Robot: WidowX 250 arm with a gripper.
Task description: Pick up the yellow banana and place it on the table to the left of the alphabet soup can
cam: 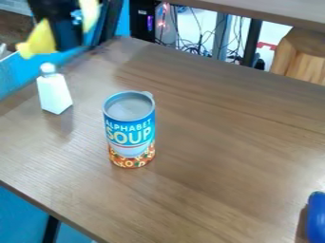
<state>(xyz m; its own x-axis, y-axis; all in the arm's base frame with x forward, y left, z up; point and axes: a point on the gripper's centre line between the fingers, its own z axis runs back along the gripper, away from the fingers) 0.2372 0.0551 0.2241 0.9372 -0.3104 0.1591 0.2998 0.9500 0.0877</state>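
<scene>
One white bottle (54,94), upper L of frame: prob. light, stiff, slick; best grip mid-body, below cap. Pincer (58,35) nearby, tips apart.

A white bottle (55,94) stands upright near the upper-left edge of the brown, wood-grained worktop (222,142), in from its top corner. Its plain body widens from narrow shoulders to a broad, flat-sided base, and a small rounded cap sits on top. Apart from it, to the lower right and farther in from that edge, a can (130,135) stands upright. It is a cylinder with a grey top, a raised rim and a small tab at the rim's upper right. Its blue label carries white lettering above a pale bowl picture and an orange-red, speckled lower band.
</scene>
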